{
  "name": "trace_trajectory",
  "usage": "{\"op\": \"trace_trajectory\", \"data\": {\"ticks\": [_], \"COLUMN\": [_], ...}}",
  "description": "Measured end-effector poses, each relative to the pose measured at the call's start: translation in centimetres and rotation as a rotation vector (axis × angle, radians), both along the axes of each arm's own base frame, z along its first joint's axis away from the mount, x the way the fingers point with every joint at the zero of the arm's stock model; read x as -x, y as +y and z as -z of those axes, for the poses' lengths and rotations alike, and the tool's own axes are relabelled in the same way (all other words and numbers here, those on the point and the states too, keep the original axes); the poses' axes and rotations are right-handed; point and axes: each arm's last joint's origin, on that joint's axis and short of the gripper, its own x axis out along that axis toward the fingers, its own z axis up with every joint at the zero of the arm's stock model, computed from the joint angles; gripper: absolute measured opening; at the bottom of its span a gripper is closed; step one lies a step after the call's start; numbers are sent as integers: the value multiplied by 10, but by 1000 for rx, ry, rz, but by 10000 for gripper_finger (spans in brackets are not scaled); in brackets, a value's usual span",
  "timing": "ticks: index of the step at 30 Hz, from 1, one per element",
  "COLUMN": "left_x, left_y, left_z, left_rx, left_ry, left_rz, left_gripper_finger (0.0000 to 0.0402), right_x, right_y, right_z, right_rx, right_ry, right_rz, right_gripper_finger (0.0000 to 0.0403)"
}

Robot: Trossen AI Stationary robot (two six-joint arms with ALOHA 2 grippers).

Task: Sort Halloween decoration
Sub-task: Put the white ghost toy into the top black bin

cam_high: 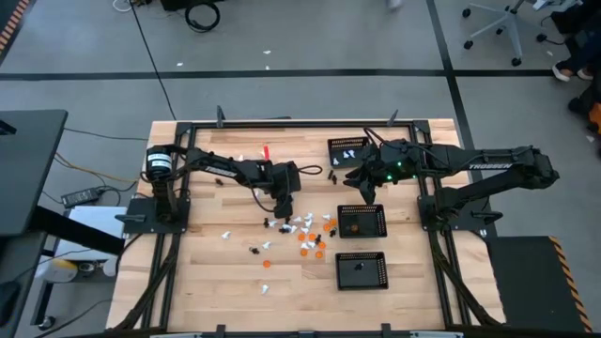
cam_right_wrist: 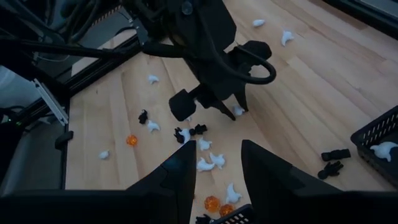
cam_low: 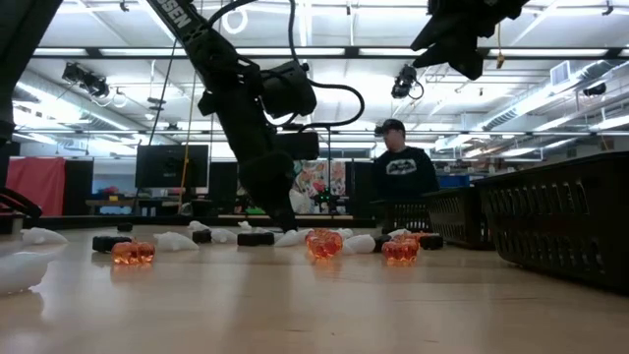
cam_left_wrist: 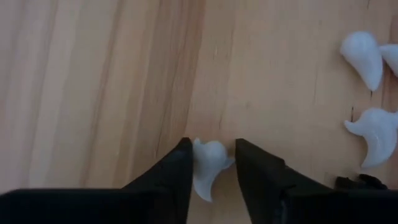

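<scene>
Three black mesh trays sit on the right half of my wooden table (cam_high: 207,282): one tray (cam_high: 347,148) near the far edge, a second (cam_high: 362,222) at mid-table and a third (cam_high: 362,270) nearest the front. A small red marker (cam_high: 266,152) lies toward the far edge. Beyond the table, a person (cam_low: 400,167) in a dark cap and dark top stands in the workshop. An office chair (cam_high: 496,26) stands on the grey floor, where black cables (cam_high: 201,13) lie coiled.
</scene>
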Motion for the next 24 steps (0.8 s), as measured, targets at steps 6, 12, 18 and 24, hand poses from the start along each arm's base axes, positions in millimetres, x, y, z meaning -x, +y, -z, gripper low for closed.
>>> {"op": "trace_trajectory", "data": {"ticks": [6, 12, 18, 24], "left_x": [0, 0, -5, -12], "left_y": [0, 0, 1, 2], "left_z": [0, -2, -7, -15], "left_rx": [11, 15, 15, 16], "left_ry": [1, -9, -15, -56], "left_rz": [-24, -34, -33, -29], "left_gripper_finger": [81, 79, 79, 79], "right_x": [0, 0, 0, 0], "right_y": [0, 0, 0, 0], "right_z": [0, 0, 0, 0], "right_rx": [0, 0, 0, 0], "right_ry": [0, 0, 0, 1], "right_rz": [0, 0, 0, 0], "right_gripper_finger": [132, 132, 132, 132]}}
